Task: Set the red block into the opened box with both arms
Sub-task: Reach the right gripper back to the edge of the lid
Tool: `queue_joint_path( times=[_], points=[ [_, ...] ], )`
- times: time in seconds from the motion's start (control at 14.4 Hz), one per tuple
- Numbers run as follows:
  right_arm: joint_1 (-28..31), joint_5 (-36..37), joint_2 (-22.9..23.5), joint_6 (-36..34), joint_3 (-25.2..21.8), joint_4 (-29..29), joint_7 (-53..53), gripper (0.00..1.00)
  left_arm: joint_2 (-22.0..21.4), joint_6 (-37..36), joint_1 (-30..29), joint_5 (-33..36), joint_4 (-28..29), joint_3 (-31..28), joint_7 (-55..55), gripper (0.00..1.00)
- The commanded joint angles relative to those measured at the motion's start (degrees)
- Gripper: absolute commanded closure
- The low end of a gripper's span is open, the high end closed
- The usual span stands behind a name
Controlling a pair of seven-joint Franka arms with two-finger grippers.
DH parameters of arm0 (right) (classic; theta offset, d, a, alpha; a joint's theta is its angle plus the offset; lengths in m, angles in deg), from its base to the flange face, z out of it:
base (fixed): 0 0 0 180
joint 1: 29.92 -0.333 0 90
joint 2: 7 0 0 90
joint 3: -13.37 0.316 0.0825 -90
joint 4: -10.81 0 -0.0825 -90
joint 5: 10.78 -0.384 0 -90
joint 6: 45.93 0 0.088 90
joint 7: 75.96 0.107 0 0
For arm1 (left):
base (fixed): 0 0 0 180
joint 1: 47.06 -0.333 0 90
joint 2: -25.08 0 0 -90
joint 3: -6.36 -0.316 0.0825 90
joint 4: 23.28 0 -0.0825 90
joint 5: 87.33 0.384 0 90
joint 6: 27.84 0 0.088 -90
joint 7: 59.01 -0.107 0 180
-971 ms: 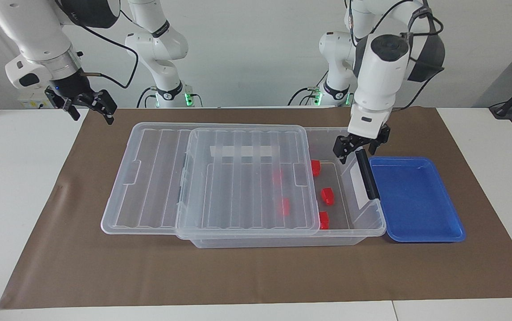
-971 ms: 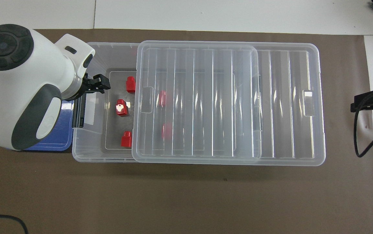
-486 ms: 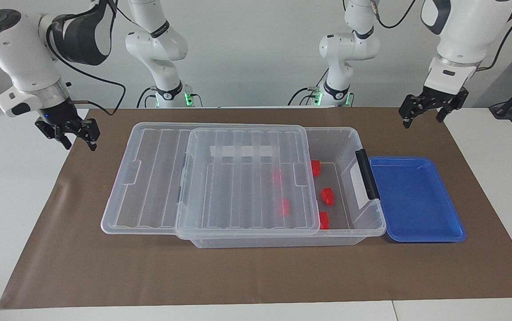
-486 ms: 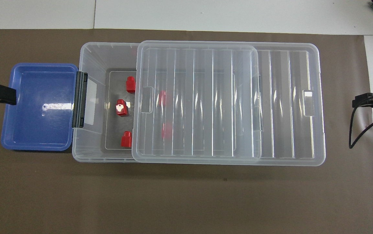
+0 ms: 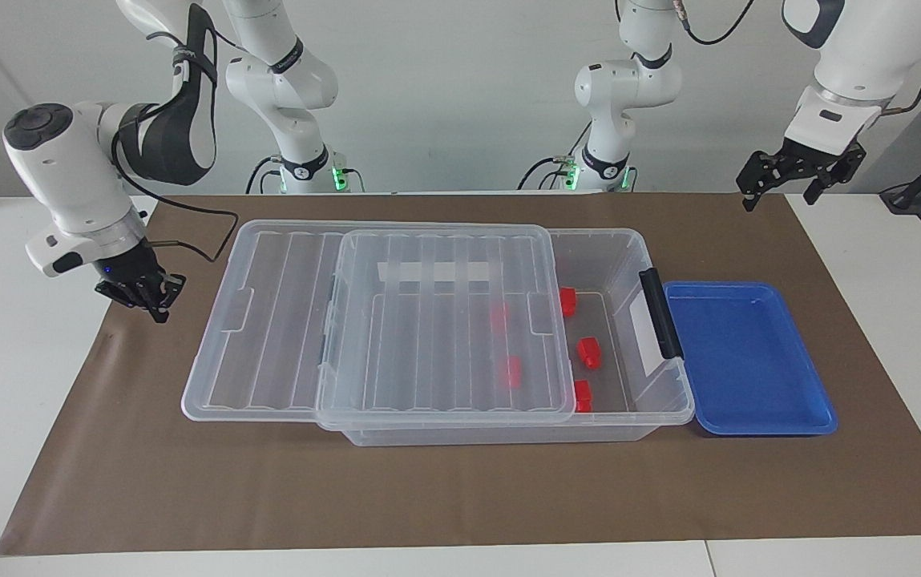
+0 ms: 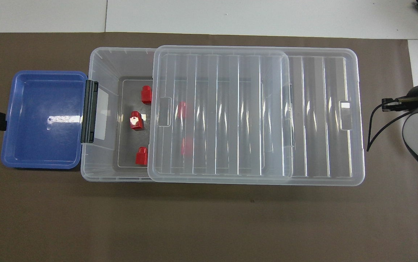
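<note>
The box (image 5: 628, 264) sits mid-tabletop on the brown mat (image 5: 428, 489), and its clear ribbed lid (image 5: 444, 320) is slid toward the right arm's end, hanging out past the box's rim there and leaving an uncovered strip at the left arm's end. In that strip, three red blocks on the floor of the box: one red block (image 5: 589, 353) in the middle, another (image 5: 568, 300) nearer the robots, a third (image 5: 583, 396) farther out by the box's wall. Two more blocks (image 5: 513, 372) show blurred through the lid. The black handle (image 5: 660, 312) caps the box's end wall, and the blue tray (image 5: 749, 361) lies right against it — no gap between the two rims. Left hand (image 5: 797, 178) hangs high over the mat's edge toward its own end of the tabletop, well apart from tray and box, fingers spread and holding nothing. Right hand (image 5: 143, 295) is low over the mat just beside the overhanging lid's end edge, not touching it — fingertips pinched together, nothing between them. There's a wide bare band of mat along the box's long side nearer the robots, and a narrower one along the side farther from them.
</note>
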Motion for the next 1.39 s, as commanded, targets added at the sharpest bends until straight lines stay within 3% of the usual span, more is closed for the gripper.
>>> queue_joint_path(
  times=[0.0, 0.28, 1.32],
  points=[
    [-1.02, -3.22, 0.68, 1.29, 0.53, -0.38, -1.80, 1.00, -1.46, -1.55, 0.50, -0.67, 0.73, 0.37, -0.86, 0.00],
    [-2.70, -5.16, 1.12, 2.26, 0.53, -0.29, -1.63, 1.00, -3.31, 0.46, 1.56, -3.22, 4.15, -0.59, -0.60, 0.00],
    [-11.83, -7.27, 1.64, 3.31, 0.62, -0.21, 11.73, 1.00, -2.87, 0.47, 1.91, -3.30, 3.02, 0.11, -0.07, 0.00]
  ],
)
